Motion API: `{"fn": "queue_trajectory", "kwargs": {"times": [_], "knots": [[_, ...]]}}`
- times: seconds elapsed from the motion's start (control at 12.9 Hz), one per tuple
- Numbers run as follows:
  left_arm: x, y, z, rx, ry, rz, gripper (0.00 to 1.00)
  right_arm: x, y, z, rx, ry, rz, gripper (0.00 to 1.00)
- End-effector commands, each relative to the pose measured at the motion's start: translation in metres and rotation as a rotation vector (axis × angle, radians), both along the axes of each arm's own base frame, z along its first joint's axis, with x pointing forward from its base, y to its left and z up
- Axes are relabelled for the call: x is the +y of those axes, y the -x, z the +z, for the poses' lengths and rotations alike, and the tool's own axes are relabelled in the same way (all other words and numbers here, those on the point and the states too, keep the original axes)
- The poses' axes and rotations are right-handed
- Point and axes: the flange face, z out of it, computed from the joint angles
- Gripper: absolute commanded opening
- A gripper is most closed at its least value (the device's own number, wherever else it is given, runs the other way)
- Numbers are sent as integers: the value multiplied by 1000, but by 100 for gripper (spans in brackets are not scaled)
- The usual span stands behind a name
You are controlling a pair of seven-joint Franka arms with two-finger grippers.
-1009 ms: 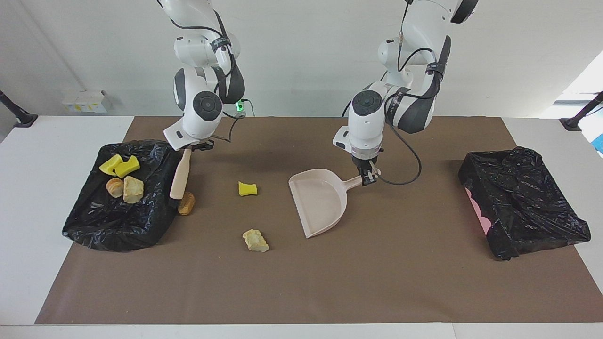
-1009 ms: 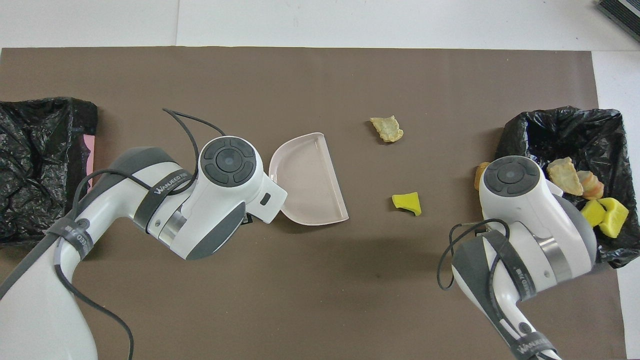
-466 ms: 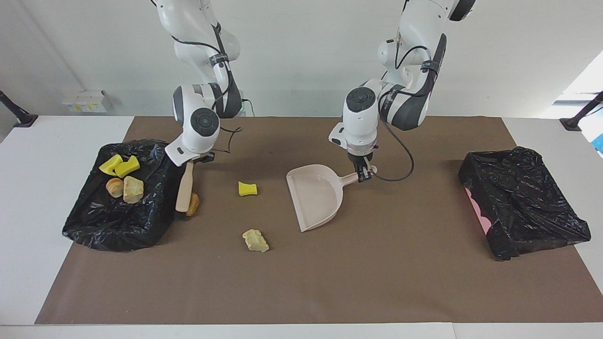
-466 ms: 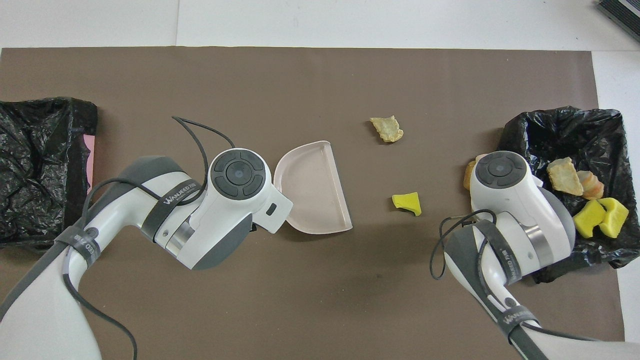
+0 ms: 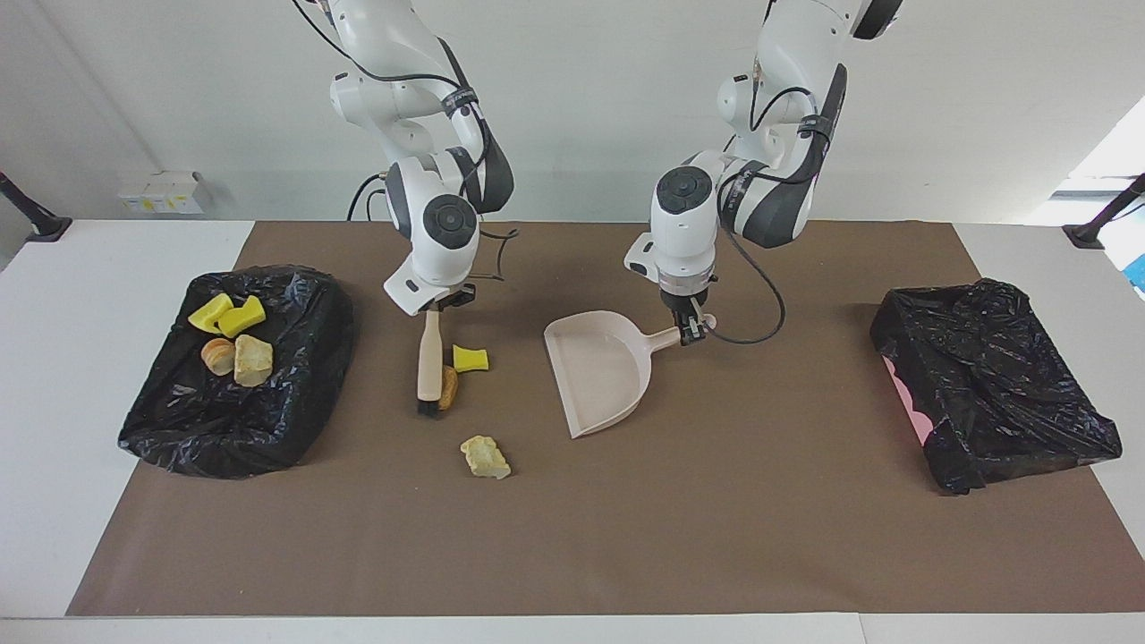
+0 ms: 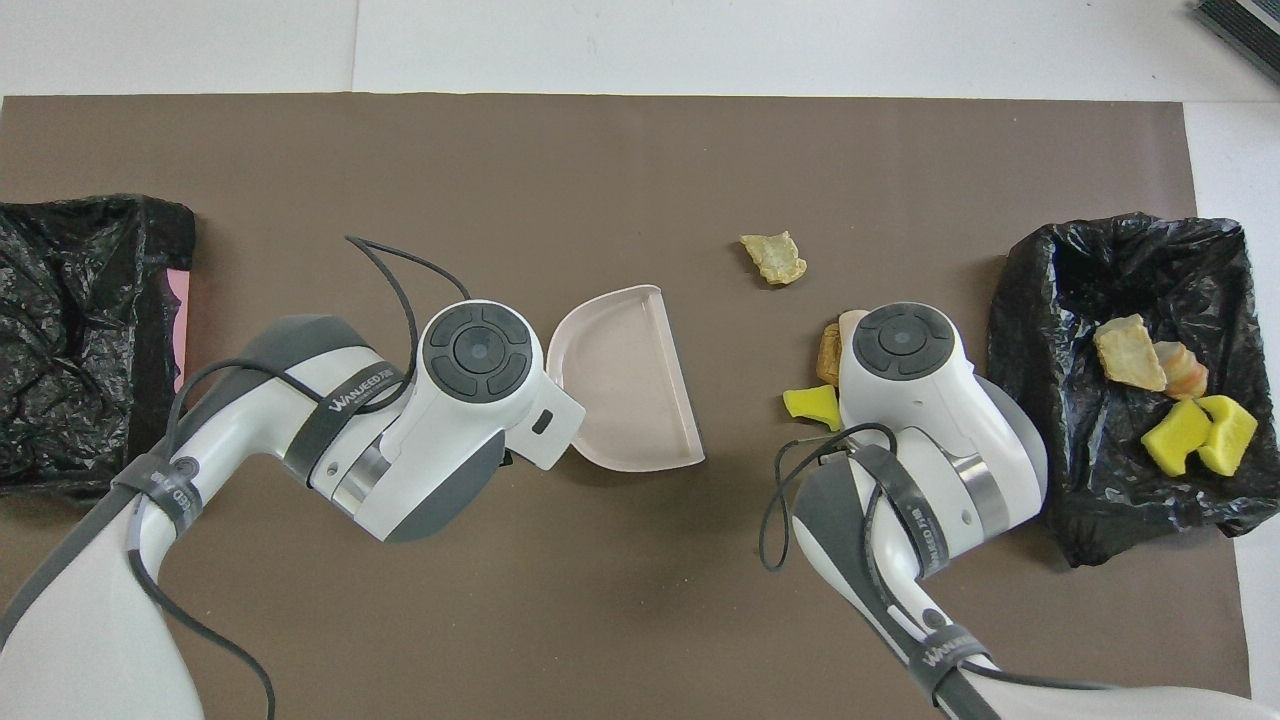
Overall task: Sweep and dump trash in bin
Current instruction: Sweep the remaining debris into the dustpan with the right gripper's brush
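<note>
My right gripper [image 5: 436,304] is shut on the handle of the beige brush [image 5: 429,353], whose black bristles stand on the brown mat. An orange-brown lump [image 5: 448,386] of trash lies against the brush, and a yellow chunk [image 5: 470,359] lies beside it. Farther from the robots sits a beige rocky lump [image 5: 485,457]. My left gripper [image 5: 691,331] is shut on the handle of the beige dustpan [image 5: 601,371], whose open edge faces this loose trash. The black-lined bin [image 5: 268,438] at the right arm's end holds several pieces. In the overhead view the right arm hides the brush.
A second black-lined bin [image 5: 988,394] sits at the left arm's end of the table, with pink showing at its side. The brown mat [image 5: 716,537] covers most of the white table. A cable loops from the left wrist beside the dustpan handle.
My right gripper has swept the brush away from the bin toward the dustpan, pushing the orange-brown lump up beside the yellow chunk. The dustpan shifted slightly toward the robots, then held still.
</note>
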Motion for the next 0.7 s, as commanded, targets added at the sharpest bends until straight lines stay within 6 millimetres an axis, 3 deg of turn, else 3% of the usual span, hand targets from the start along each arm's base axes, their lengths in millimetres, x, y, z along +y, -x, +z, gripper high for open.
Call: {"fn": "queue_trajectory", "kwargs": {"times": [0.0, 0.31, 0.62], "knots": [[2, 11, 1, -11, -10, -16, 0, 34, -9, -2, 25, -105, -8, 0], [3, 13, 0, -12, -12, -16, 0, 95, -3, 5, 67, -309, 40, 0], [3, 13, 0, -13, -11, -15, 0, 119, -16, 24, 84, -504, 68, 0]]}}
